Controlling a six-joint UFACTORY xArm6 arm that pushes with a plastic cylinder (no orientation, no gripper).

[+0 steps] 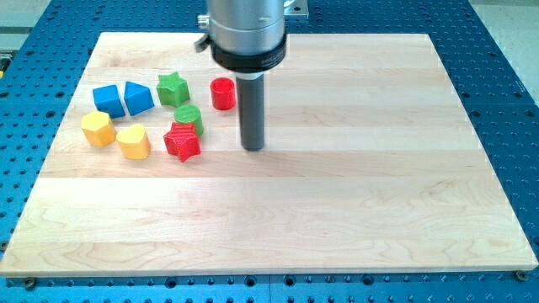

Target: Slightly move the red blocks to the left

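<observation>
In the camera view a pale wooden surface point(337, 210), made of long glued planks with a fine grain, lies on a blue metal bench point(505, 101) dotted with rows of small holes. From the view's top a smooth grey cylindrical housing with a black collar point(247, 34) comes down and narrows into a straight dark rod; my tip point(253, 148) sits on the wood. The tool is only this plain rod, with nothing that opens or closes, and it grips nothing.

Taking my tip as the landmark, all the blocks lie toward the view's left of it. The red cylinder point(222, 93), short and upright with a round matte top, stands up and just to the left of it, close beside the rod's shaft but apart from it. The red star point(182, 141), chunky with blunt points, lies to the left of my tip at about the same level, with a clear strip of wood between them. The green cylinder point(189, 117) touches the red star's upper edge. Farther up and left is the green star point(172, 87). Beyond that, farther left again, sit two blue blocks side by side: a blue triangular block point(138, 98) and a blue cube-like block point(108, 98). Below them are a yellow heart point(133, 140) and, farthest left, a yellow hexagonal block point(98, 128). All the blocks look like smooth matte plastic.
</observation>
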